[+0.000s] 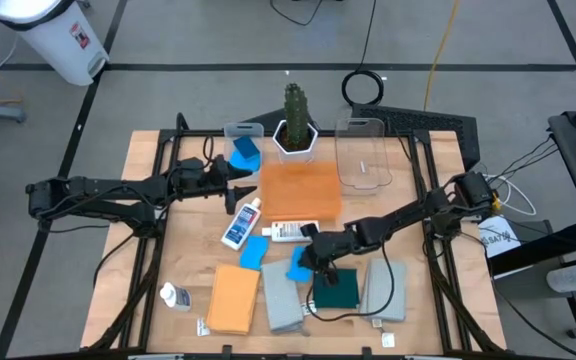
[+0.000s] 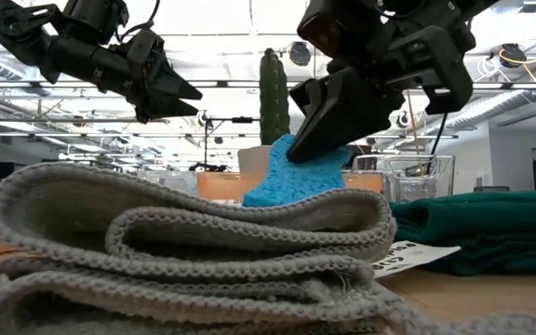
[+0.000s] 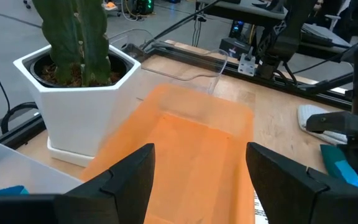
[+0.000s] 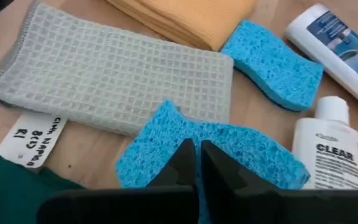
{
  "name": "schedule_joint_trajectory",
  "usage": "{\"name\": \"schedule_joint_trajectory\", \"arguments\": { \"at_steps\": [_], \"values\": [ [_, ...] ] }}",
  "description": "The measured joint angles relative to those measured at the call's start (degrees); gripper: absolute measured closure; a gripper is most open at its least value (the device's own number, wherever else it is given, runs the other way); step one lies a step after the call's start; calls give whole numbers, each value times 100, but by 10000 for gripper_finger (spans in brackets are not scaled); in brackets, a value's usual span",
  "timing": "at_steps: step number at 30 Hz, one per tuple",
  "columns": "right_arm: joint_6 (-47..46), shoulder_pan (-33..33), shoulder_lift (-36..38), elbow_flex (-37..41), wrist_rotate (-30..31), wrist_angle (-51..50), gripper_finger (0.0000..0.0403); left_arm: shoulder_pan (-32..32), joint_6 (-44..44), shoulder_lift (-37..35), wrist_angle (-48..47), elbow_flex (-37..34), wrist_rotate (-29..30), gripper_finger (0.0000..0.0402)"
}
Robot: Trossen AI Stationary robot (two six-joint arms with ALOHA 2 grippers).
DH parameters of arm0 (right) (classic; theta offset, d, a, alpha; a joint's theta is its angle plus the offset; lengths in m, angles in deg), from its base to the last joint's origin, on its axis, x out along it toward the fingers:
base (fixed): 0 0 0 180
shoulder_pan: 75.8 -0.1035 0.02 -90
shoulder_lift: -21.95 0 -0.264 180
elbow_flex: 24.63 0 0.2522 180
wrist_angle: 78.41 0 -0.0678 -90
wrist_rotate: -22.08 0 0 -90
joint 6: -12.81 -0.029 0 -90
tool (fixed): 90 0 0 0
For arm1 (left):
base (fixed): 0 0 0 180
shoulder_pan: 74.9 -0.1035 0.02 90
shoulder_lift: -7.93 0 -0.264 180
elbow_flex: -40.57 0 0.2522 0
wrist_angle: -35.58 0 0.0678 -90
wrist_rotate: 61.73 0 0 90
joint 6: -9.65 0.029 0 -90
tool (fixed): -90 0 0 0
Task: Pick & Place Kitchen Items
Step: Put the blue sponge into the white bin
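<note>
The right pincer (image 4: 197, 163) pinched a bright-blue foam sponge (image 4: 166, 149) tilted above the surface, between a grey waffle-weave cloth (image 4: 110, 74) and a dark green one; the left pincer (image 3: 197, 180) hovered spread over the flat orange tray (image 3: 191, 149).

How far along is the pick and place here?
Done, it seems: two sponges sit in the small bin. In hand: the right gripper is shut on a third sponge, lifted above the cloths in the low view. The left gripper hangs open and empty by the tray. Left on the table: a fourth sponge, three bottles and four cloths.
</note>
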Motion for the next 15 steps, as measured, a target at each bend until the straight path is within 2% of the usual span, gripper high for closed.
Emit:
{"name": "schedule_joint_trajectory", "arguments": {
  "at_steps": [3,9,12,15],
  "values": [
    [4,0,-106,2,39,-18,402,0,-2,-2,7,0,2,144],
    [315,80,-84,11,610,4,390,-4,-5,0,40,0,2,144],
    [442,78,23,17,593,-8,345,-4,-5,0,43,0,2,144],
    [436,71,48,-31,588,110,274,-2,-4,0,48,0,2,144]
  ]
}}
